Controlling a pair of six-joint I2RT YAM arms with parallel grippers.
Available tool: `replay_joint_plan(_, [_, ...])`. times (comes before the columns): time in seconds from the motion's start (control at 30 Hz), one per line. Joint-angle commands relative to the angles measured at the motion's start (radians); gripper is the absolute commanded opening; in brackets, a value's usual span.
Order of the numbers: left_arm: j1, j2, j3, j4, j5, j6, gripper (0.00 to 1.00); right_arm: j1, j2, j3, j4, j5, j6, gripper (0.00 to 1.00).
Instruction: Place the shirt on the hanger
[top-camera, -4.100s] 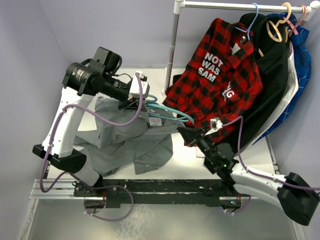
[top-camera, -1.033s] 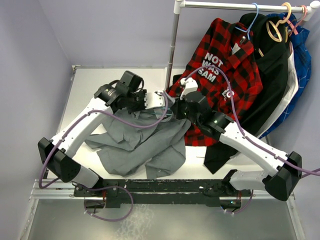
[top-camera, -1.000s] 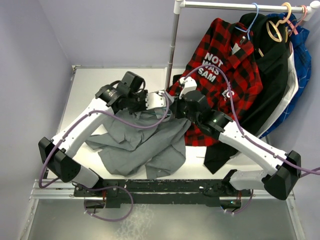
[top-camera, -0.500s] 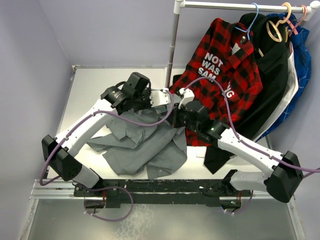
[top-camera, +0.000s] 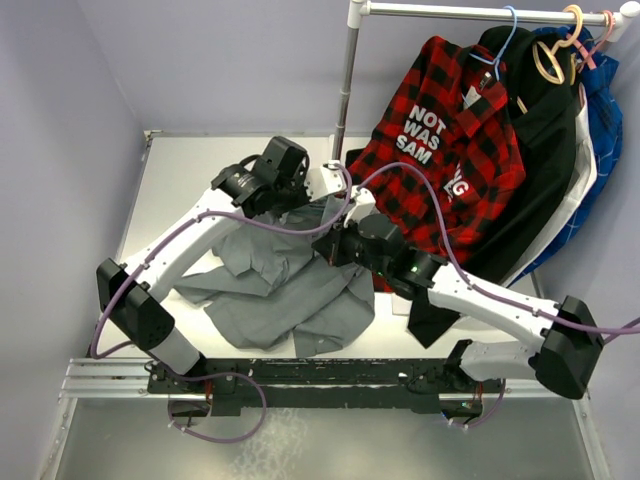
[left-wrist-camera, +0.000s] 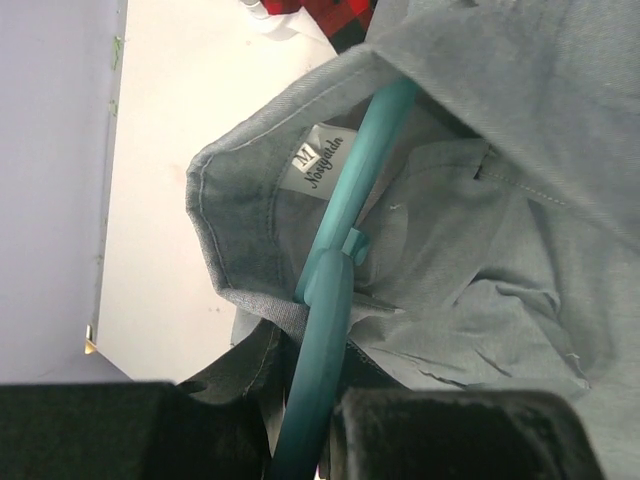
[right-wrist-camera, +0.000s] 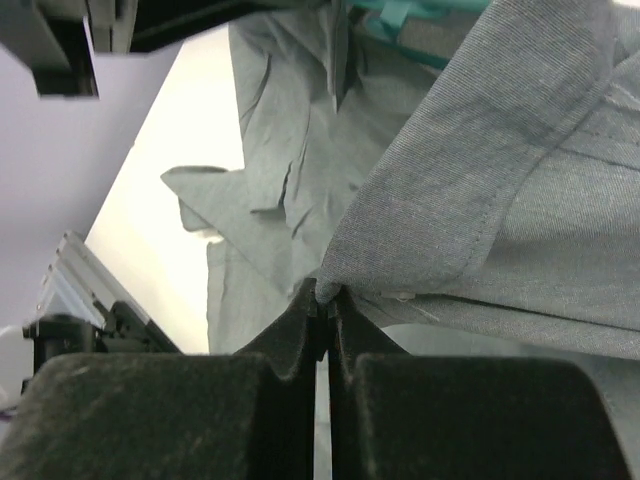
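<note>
The grey shirt (top-camera: 290, 285) lies crumpled on the table, its collar end lifted between the two arms. In the left wrist view my left gripper (left-wrist-camera: 300, 440) is shut on the teal hanger (left-wrist-camera: 340, 260), whose arm runs up inside the shirt (left-wrist-camera: 480, 230) past the white neck label (left-wrist-camera: 320, 160). In the right wrist view my right gripper (right-wrist-camera: 325, 300) is shut on a folded edge of the shirt (right-wrist-camera: 480, 200); a bit of the hanger (right-wrist-camera: 400, 15) shows at the top. From above, the left gripper (top-camera: 315, 195) and right gripper (top-camera: 335, 245) are close together over the shirt, and the hanger is hidden.
A rail (top-camera: 480, 12) at the back right carries a red-and-black plaid shirt (top-camera: 440, 130) on a light-blue hanger, dark garments (top-camera: 540, 150) and tan and pink hangers (top-camera: 575, 40). The rail's post (top-camera: 347, 90) stands just behind the grippers. Bare white table (top-camera: 180, 170) lies at the back left.
Both grippers were already close together near the table's middle earlier. Over the last second the left gripper moved right toward the post and the right gripper moved down-left, pulling the shirt with it.
</note>
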Motion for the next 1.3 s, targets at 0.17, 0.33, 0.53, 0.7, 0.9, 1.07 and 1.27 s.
replay_joint_plan(0.17, [0.004,-0.088,0.031,0.076,0.067,-0.061,0.00,0.014,0.024,0.164,0.059,0.099,-0.077,0.38])
replay_joint_plan(0.33, [0.004,-0.105,0.039,0.046,0.124,-0.047,0.00,0.004,-0.127,0.095,-0.037,0.125,-0.259,0.99])
replay_joint_plan(0.53, [0.003,-0.118,0.023,0.034,0.188,-0.061,0.00,-0.171,-0.429,-0.021,-0.106,-0.010,-0.357,0.99])
replay_joint_plan(0.7, [0.003,-0.153,-0.048,0.057,0.203,-0.035,0.00,-0.278,-0.479,0.027,-0.222,-0.135,-0.591,0.99])
replay_joint_plan(0.9, [0.003,-0.199,-0.113,0.071,0.230,-0.021,0.00,-0.471,-0.271,0.163,-0.331,-0.455,-0.875,1.00])
replay_joint_plan(1.07, [0.004,-0.225,-0.146,0.093,0.234,-0.019,0.00,-0.558,-0.098,0.267,-0.505,-0.661,-1.228,0.95])
replay_joint_plan(1.27, [0.004,-0.224,-0.155,0.111,0.239,-0.022,0.00,-0.563,0.012,0.336,-0.585,-0.675,-1.426,0.90])
